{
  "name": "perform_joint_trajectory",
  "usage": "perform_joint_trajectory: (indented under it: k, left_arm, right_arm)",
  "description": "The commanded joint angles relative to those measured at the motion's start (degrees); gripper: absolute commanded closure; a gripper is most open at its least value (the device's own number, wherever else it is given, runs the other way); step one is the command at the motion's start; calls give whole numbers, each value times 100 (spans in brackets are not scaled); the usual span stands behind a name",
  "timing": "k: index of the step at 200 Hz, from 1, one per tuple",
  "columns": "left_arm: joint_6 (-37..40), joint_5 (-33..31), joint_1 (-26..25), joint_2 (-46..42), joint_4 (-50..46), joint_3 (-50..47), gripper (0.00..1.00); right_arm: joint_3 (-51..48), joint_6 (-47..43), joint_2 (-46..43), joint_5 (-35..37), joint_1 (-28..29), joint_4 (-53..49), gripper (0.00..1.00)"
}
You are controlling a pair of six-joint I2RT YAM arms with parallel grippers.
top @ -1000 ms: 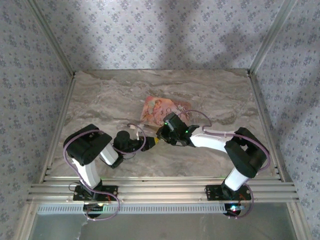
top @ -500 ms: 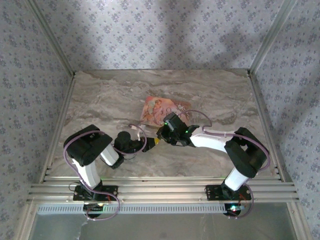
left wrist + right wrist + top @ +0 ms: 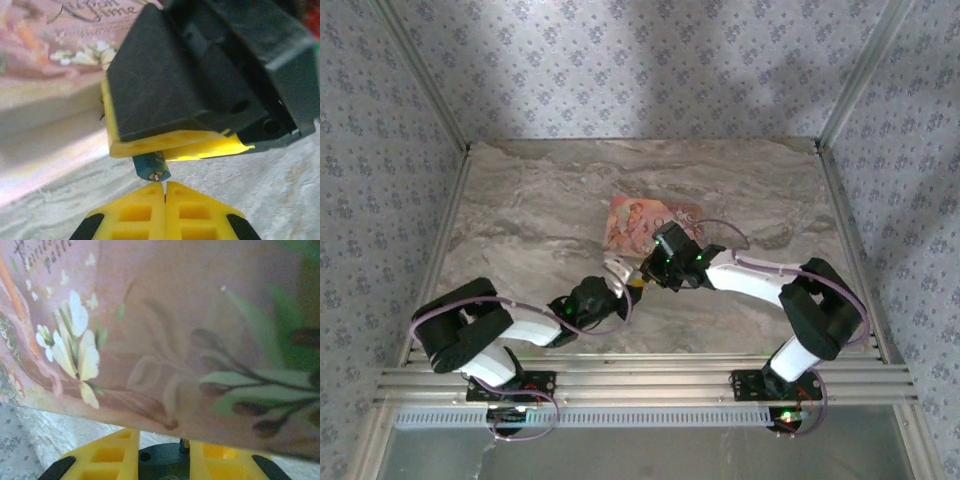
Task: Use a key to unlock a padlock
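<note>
Right tool is pinching your tiny dark-blue metal padlock: prob light, stiff, slick, so hold the body. Left tool is shut.

padlock mostly hidden behind right claw; packet blurred, cut off
</note>
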Motion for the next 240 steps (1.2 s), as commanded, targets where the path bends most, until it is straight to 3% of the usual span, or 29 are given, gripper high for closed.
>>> perform_joint_trajectory:
  k: [1, 68, 98, 141, 168, 240]
  left_arm:
    - [1649, -737, -347, -72, -731, 271, 100]
    - [3826, -2494, -1612, 934, -581, 737, 100]
    - [2635, -1785, -1238, 648, -554, 609, 100]
    - [1174, -500, -381, 20, -396, 79, 100]
    - [761, -234, -140, 190, -23, -153, 100]
    - [556, -109, -43, 232, 156, -154, 100]
  right_arm:
    - [333, -191, -111, -98, -62, -230, 100]
    - [427, -334, 173, -405, 38, -381, 100]
    - [454, -374, 151, -389, 88, -403, 100]
    - [329, -384, -308, -10, 95, -499, 61]
    - [179, -350, -665, 288, 106, -521, 48]
    - [-303, -187, -1142, 611, 150, -411, 45]
